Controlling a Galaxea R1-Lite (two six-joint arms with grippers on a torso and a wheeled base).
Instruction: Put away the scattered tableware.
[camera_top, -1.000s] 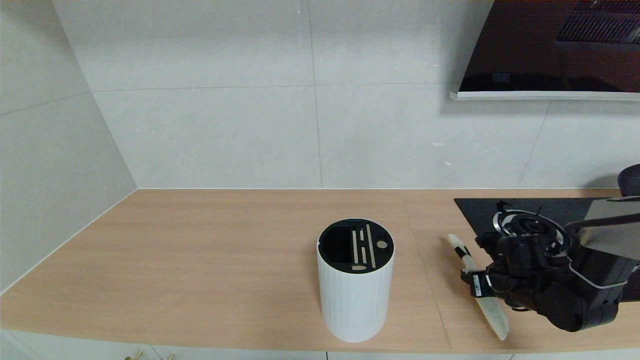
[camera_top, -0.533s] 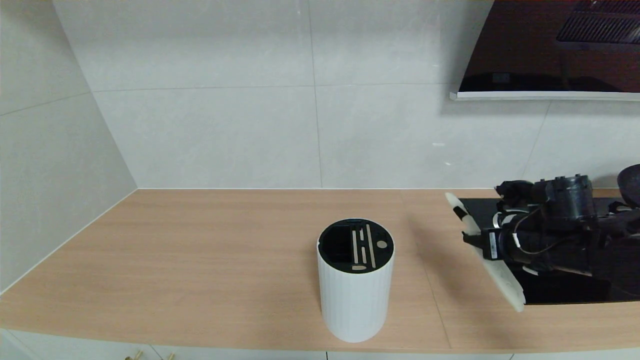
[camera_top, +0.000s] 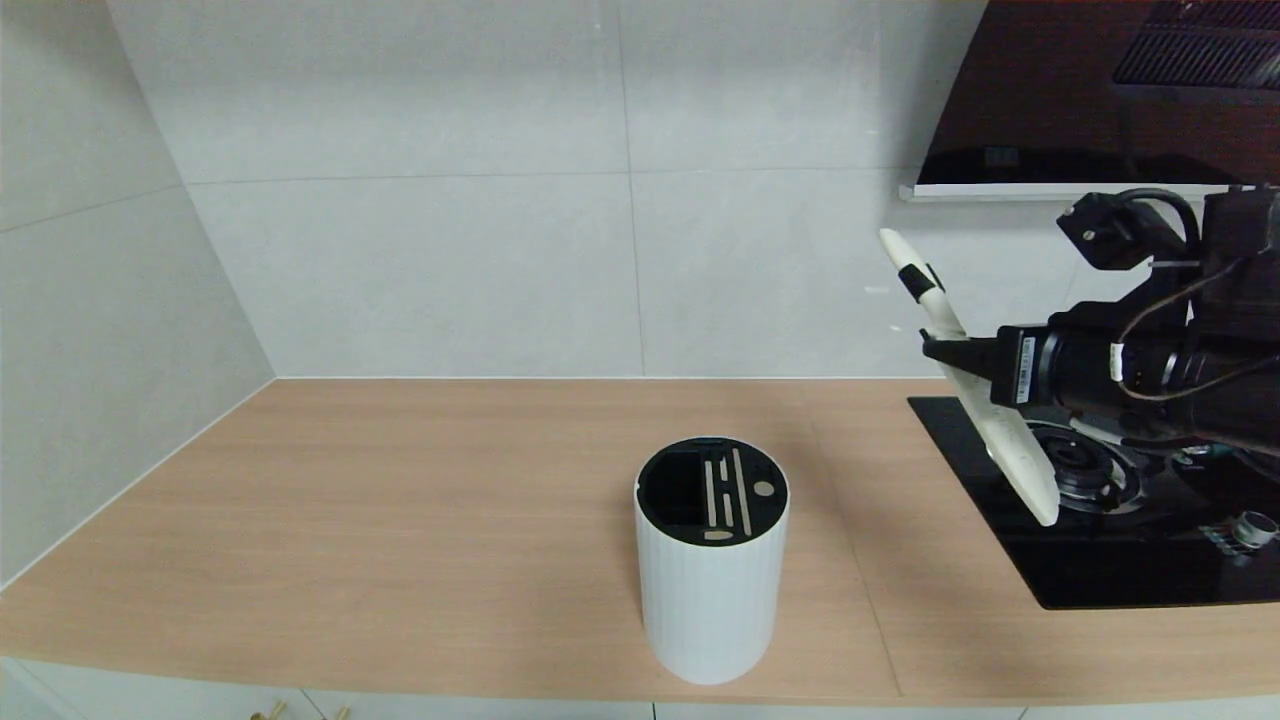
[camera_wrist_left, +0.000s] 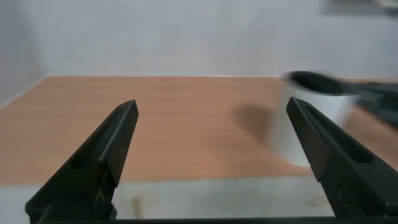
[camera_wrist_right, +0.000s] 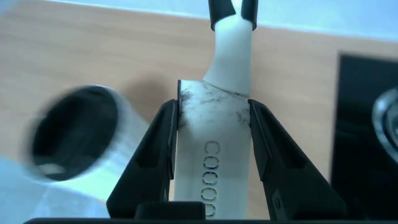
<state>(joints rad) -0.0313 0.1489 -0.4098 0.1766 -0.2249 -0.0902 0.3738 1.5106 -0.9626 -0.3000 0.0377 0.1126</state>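
My right gripper (camera_top: 950, 352) is shut on a cream-white knife (camera_top: 1000, 430) and holds it in the air above the left edge of the stove, blade slanting down, black-banded handle (camera_top: 908, 268) up. In the right wrist view the knife (camera_wrist_right: 214, 134) is clamped between both fingers (camera_wrist_right: 155, 146), with the holder (camera_wrist_right: 74, 134) to the left. The white ribbed cylindrical holder (camera_top: 712, 590), with a black slotted top (camera_top: 712, 488), stands near the counter's front edge, left of the knife. My left gripper (camera_wrist_left: 211, 155) is open in front of the counter, the holder (camera_wrist_left: 308, 127) beyond it.
A black gas stove (camera_top: 1080, 510) with a burner (camera_top: 1075, 465) occupies the counter's right end. A dark range hood (camera_top: 1100, 100) hangs above it. The wooden counter (camera_top: 400, 520) stretches bare to the left, bounded by tiled walls.
My right gripper has lifted the knife from the counter beside the stove to well above it, and the blade has swung steeper. The holder has not moved.
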